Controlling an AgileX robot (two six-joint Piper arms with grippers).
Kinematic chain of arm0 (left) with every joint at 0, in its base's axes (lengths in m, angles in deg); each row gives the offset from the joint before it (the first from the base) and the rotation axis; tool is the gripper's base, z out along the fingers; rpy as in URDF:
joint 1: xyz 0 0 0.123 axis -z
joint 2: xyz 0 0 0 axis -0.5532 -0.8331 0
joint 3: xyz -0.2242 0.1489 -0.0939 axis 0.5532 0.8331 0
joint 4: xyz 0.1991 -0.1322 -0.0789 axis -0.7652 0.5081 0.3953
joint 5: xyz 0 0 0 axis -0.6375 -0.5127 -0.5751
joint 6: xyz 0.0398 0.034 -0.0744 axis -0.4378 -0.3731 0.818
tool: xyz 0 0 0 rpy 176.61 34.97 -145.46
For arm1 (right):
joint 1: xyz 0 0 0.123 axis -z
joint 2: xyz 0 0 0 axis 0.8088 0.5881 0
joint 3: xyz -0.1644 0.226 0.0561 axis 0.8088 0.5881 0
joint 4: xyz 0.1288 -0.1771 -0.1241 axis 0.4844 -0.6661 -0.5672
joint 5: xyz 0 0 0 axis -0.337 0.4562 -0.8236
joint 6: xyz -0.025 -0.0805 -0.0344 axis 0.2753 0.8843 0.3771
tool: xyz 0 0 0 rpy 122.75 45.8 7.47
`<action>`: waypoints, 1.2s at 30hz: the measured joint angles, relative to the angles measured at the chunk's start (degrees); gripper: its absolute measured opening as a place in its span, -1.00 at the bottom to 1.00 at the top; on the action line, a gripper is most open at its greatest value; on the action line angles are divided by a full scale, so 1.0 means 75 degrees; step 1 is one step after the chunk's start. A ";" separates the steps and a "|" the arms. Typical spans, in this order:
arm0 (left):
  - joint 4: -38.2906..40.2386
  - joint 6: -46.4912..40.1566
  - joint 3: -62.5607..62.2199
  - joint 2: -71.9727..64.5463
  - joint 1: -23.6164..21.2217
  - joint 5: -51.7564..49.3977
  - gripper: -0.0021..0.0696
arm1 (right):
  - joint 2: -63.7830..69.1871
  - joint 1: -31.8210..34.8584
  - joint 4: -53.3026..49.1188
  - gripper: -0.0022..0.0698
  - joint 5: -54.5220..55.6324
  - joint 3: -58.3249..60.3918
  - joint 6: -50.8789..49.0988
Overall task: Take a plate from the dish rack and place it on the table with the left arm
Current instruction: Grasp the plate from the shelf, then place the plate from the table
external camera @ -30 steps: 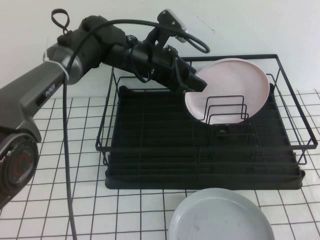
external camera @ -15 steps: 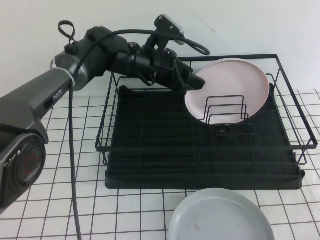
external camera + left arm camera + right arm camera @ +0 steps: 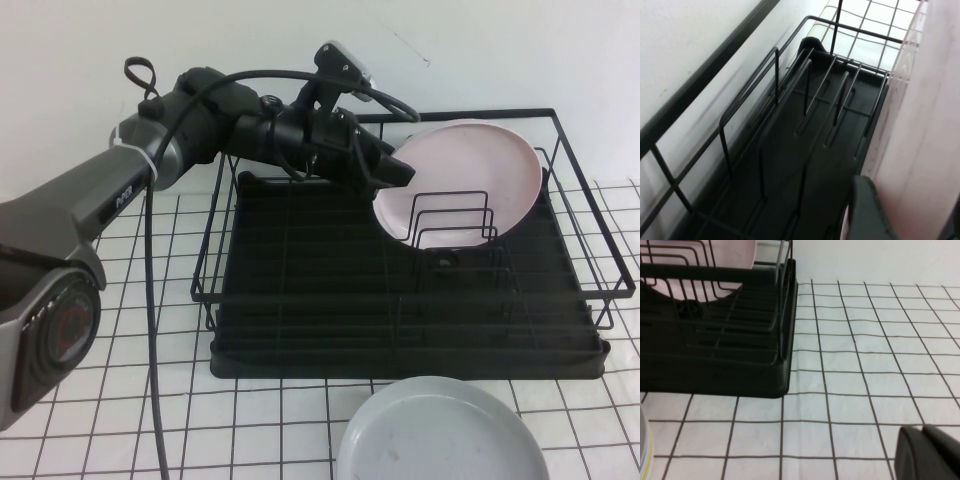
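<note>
High view shows the left pincer reaching across the back of the dish rack, its tips at the left edge of the plate. Whether its fingers pinch the rim or only lie against it cannot be told from this angle. Left wrist view shows one dark fingertip right beside the pink face of the plate, with the plate's edge running down between that finger and the far side of the picture; the other finger is barely seen at the corner, so the grip remains uncertain.

The plate stands tilted in the rear right part of the dish rack, leaning behind the small upright wire dividers, its lower edge visible between them. The left arm stretches from the near left over the rack's back rail, a black cable hanging from it to the counter.

A grey-blue plate lies flat on the counter just in front of the rack.

Right wrist view shows the right pincer low over bare counter beside the rack's corner, fingers pressed together.
</note>
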 joint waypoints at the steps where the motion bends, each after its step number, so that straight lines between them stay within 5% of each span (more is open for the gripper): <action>1: 0.0000 -0.0012 0.0000 -0.0016 0.0000 0.0000 0.00 | 0.0000 0.0000 0.0000 -0.94 0.0000 0.0000 0.0000; 12: 0.0003 -0.0254 0.0000 -0.0033 -0.0014 0.0533 -0.64 | 0.0000 0.0000 0.0000 -0.94 0.0000 0.0000 0.0000; 36: 0.0143 -0.0127 0.0000 0.1458 0.0067 0.1157 -0.92 | 0.0000 0.0000 0.0000 -0.94 0.0000 0.0000 0.0000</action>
